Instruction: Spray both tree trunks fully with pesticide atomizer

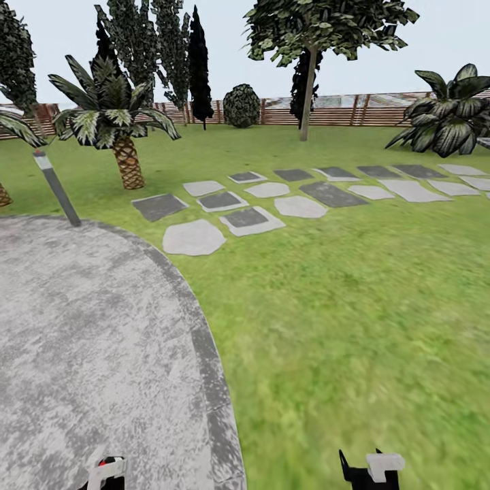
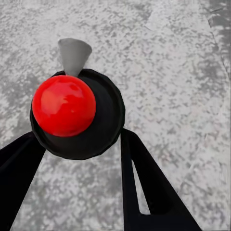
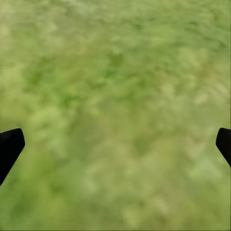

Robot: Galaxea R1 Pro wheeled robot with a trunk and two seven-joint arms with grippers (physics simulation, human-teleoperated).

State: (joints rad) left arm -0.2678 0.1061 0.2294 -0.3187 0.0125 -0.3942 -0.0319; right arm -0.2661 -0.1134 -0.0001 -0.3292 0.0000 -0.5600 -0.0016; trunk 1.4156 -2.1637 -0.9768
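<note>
While we roll across the garden (image 1: pixel 354 286), its lawn runs out to the slatted fence (image 1: pixel 327 112), with the grey speckled floor (image 1: pixel 82 327) curving under our left side and stepping stones (image 1: pixel 299 194) leading off toward the right. One of the trees (image 1: pixel 309 82) stands far ahead near the fence, its pale trunk bare low down; we see no white specks on it, though at this range we could hardly tell. A palm (image 1: pixel 119 129) and a bollard lamp (image 1: pixel 58 187) sit beside the paving. Closer in, our left gripper (image 2: pixel 82 149) is clamped around the pesticide atomizer (image 2: pixel 77 115), the red top and grey nozzle facing the wrist camera, carried above the paving. Our right gripper (image 3: pixel 115 144) hangs over grass with its fingers spread wide and nothing between them. So the pickup looks done; reaching both trunks and spraying them is all still ahead.
</note>
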